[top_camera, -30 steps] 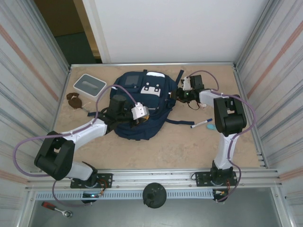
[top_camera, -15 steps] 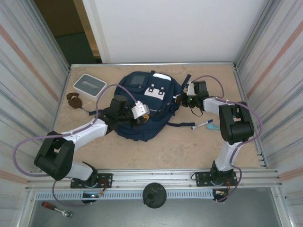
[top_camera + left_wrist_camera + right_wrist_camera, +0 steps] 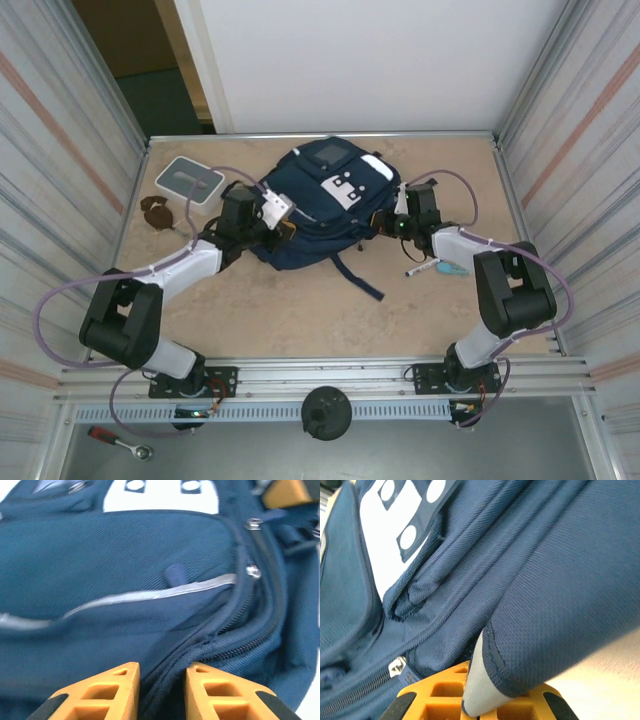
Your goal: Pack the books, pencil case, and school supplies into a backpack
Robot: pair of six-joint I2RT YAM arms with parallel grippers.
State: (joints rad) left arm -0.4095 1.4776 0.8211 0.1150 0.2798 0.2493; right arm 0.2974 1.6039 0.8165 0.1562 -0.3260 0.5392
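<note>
The navy backpack [image 3: 318, 205] lies tilted at the back middle of the table, its white buckle tabs [image 3: 347, 188] facing up. My left gripper [image 3: 284, 224] is at its left side. In the left wrist view this gripper [image 3: 162, 672] is open, and a zipper fold of the backpack [image 3: 125, 555] runs loosely between its orange fingers. My right gripper [image 3: 384, 221] is shut on the padded edge of a strap of the backpack [image 3: 560, 580], with the fingers [image 3: 445, 690] pressed together under it. A white marker with a blue cap [image 3: 424, 266] lies to the right. The books are out of view.
A white-and-grey square box [image 3: 190, 182] stands at the back left. A brown pouch-like item [image 3: 155, 210] lies beside it; whether it is the pencil case I cannot tell. A small teal item [image 3: 452, 268] sits next to the marker. A loose strap [image 3: 358, 277] trails toward me.
The backpack has been swung and dragged toward the back right. The left gripper moved back and a little left, the right one toward the front and slightly right. The right gripper has shut on the strap, and the left fingers have parted.
</note>
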